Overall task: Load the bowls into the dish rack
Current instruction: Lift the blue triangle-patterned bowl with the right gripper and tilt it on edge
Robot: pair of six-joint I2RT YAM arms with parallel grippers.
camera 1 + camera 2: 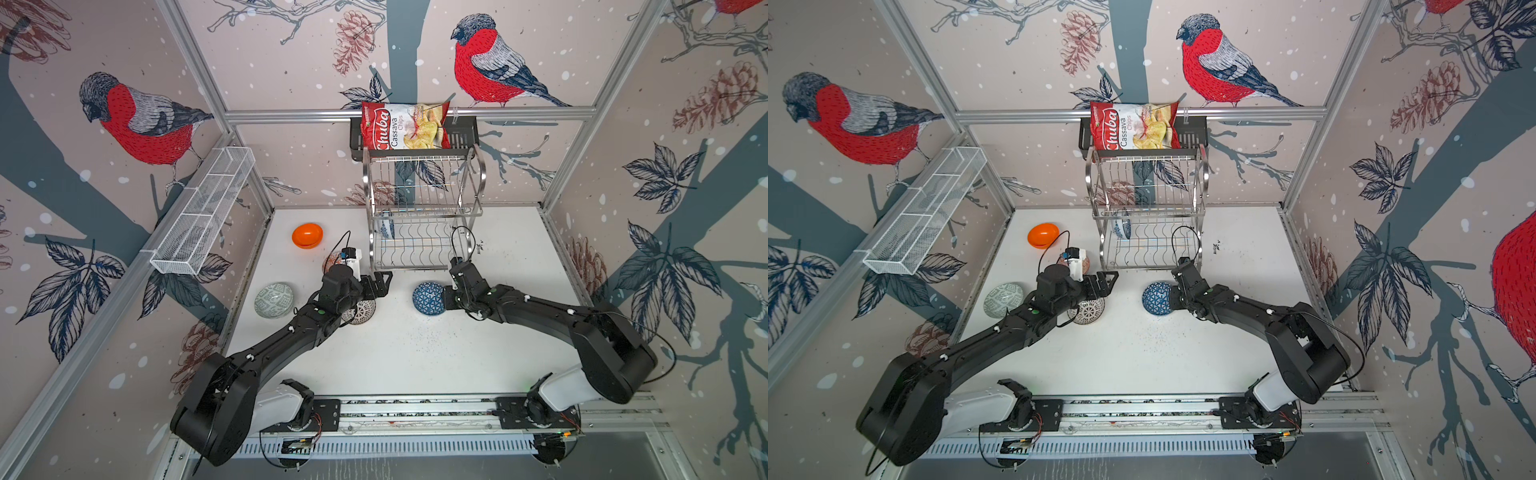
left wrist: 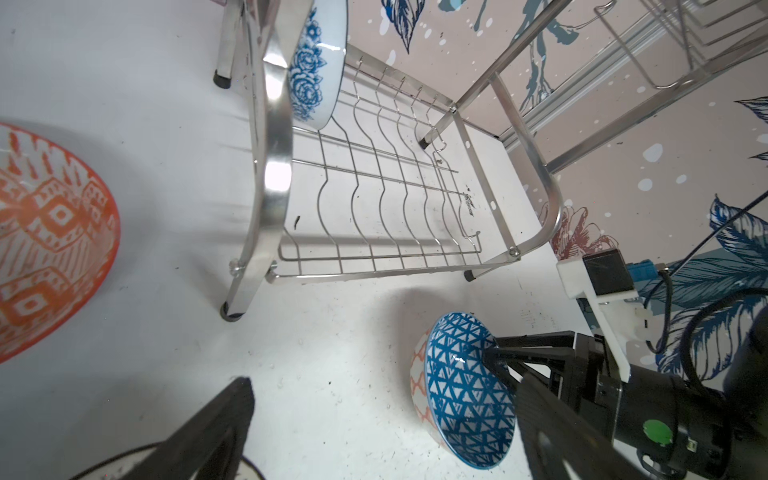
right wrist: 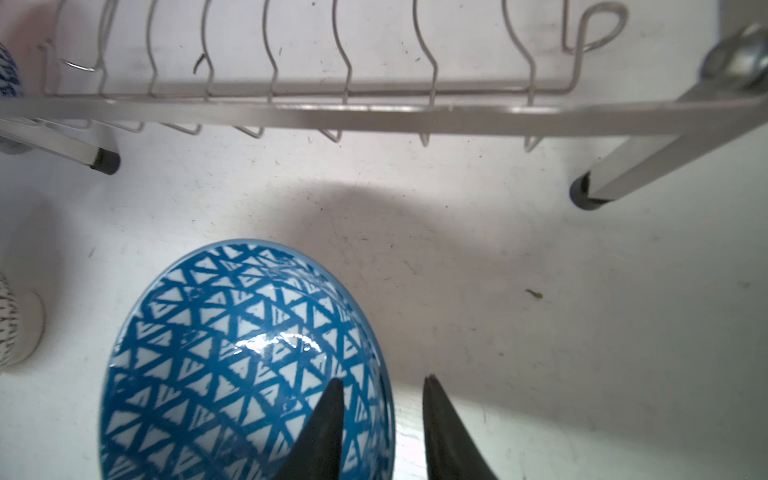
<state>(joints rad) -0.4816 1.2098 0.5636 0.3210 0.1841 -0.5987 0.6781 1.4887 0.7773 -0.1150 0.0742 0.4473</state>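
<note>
— Where's the blue bowl?
— Upright on the table. Its rim sits between the fingers of the right hand, one inside and one outside. They stand apart, not clamped.
— And the rack?
— Just beyond those fingertips. A flowered bowl stands in its lower tier.
— The left hand?
— Spread wide and empty, with the rack just ahead of it.
</note>
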